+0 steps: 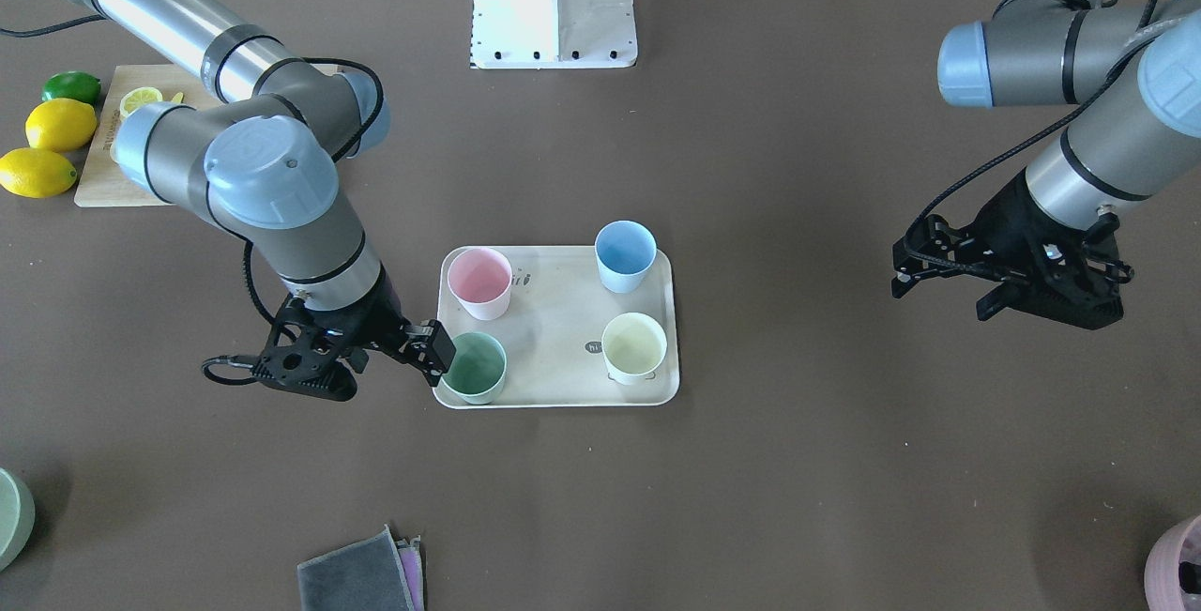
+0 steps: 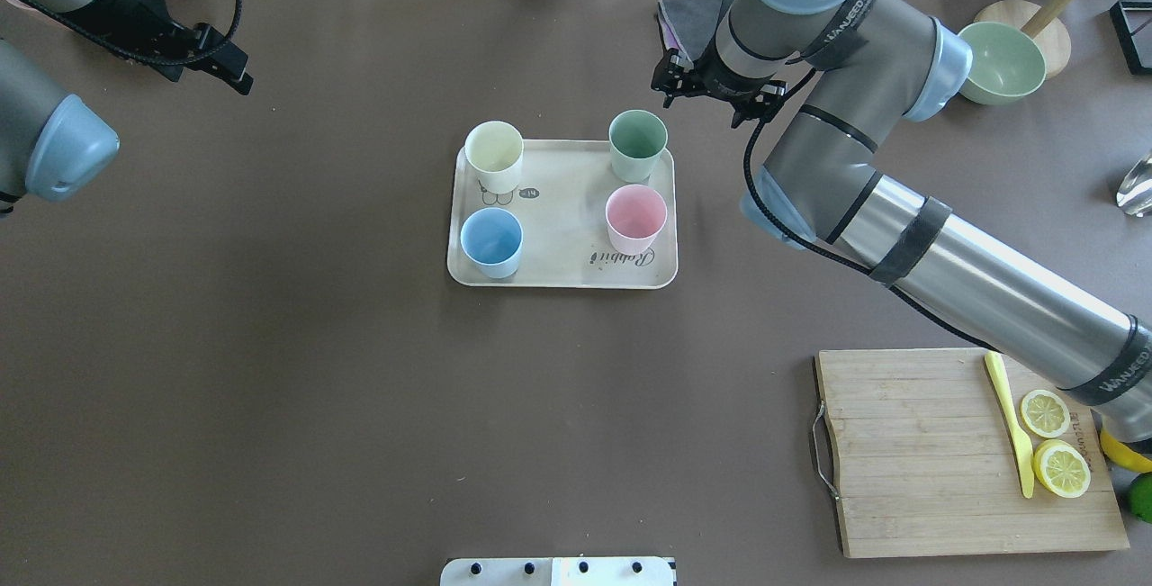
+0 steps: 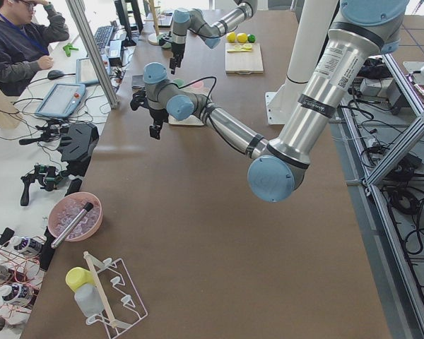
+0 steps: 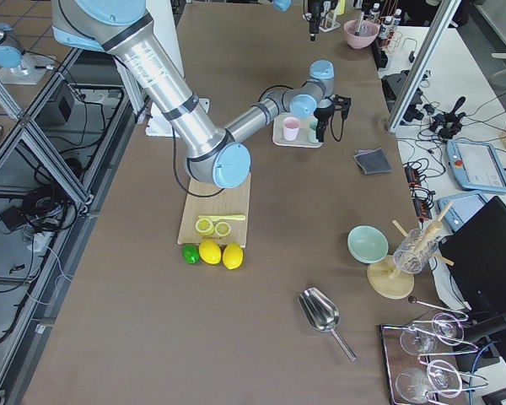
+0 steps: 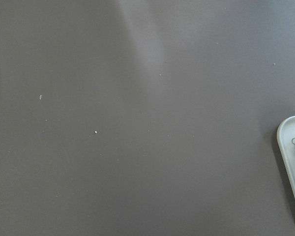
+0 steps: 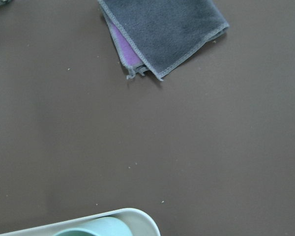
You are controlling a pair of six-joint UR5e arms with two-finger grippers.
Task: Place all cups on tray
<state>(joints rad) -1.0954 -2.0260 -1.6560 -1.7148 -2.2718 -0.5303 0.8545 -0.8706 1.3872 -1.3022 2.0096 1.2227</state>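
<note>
The flat cream-beige rectangular tray (image 1: 554, 334), round-cornered with a raised rim, lies mid-table on the brown matte tabletop (image 1: 798, 461). Four small handleless tapered tumblers, all matte, stand upright on it, one near each corner and apart from one another: the pastel pink cup (image 1: 479, 281), the sage green cup (image 1: 475, 365), the light blue cup (image 1: 625, 252) and the cream-yellow cup (image 1: 634, 344). The right gripper (image 1: 433, 353) hangs just beside the sage green cup at the tray's corner, fingers spread and holding nothing (whether a pad touches the rim cannot be told). The left gripper (image 1: 943, 290) hovers well apart from the tray, jaws likewise parted and empty. A folded grey napped cloth (image 6: 162, 29) lies over a purple one on the table beyond that corner. A wooden cutting board (image 2: 918, 451) with a metal handle, bearing lemon slices, sits well apart from the tray.
</note>
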